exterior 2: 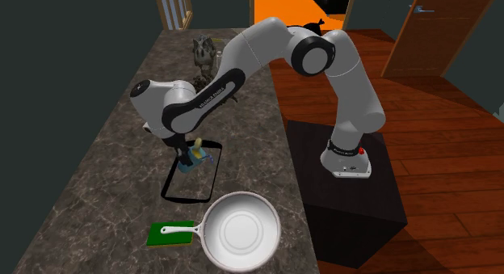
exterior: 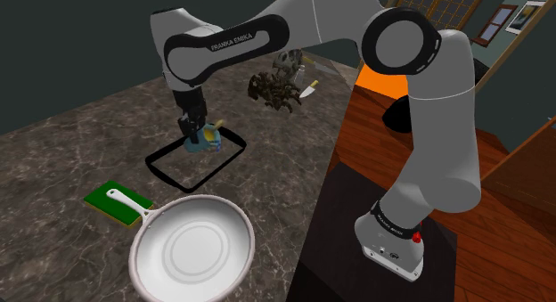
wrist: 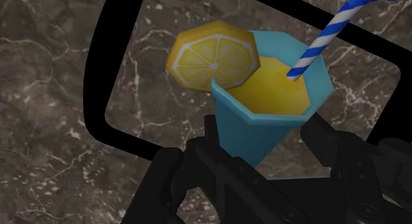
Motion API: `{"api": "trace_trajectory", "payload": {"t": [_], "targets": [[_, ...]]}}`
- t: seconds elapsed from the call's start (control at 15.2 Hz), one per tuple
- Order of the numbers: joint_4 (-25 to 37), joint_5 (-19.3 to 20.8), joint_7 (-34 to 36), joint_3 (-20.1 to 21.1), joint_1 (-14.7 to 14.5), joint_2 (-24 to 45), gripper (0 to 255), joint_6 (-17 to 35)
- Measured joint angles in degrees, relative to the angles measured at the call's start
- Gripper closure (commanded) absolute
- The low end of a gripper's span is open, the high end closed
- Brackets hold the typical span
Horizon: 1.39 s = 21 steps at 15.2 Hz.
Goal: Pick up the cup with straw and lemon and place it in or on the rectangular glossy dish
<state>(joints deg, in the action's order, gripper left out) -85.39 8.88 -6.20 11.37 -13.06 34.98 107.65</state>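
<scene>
The all-black two-finger gripper (wrist: 264, 147), its fingers closed against the sides of a blue tapered cup (wrist: 267, 104) filled with orange drink, holds that cup within the outline of the black-rimmed rectangular dish (wrist: 98, 90) on the dark marbled counter (wrist: 46, 156). Whether the cup's base touches the dish floor cannot be told. The pick-up appears complete and the cup has reached the dish, so what is left is any final lowering and the release. The cup carries a yellow lemon slice (wrist: 211, 57) on its rim and a blue-and-white striped straw (wrist: 327, 37) leaning outward.
</scene>
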Motion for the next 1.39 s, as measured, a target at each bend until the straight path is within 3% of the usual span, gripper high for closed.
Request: {"api": "trace_trajectory", "payload": {"t": [0.2,0.26,0.66,0.99,1.39], "targets": [[0.0,0.0,0.0,0.0,0.0,0.0,255,0.1],[0.0,0.0,0.0,0.0,0.0,0.0,0,0.1],[0.0,0.0,0.0,0.0,0.0,0.0,0,0.1],[5.6,-0.4,-0.3,0.2,-0.4,-0.6,0,-6.1],[6.5,-0.4,-0.4,0.2,-0.5,-0.5,0,-6.9]]}}
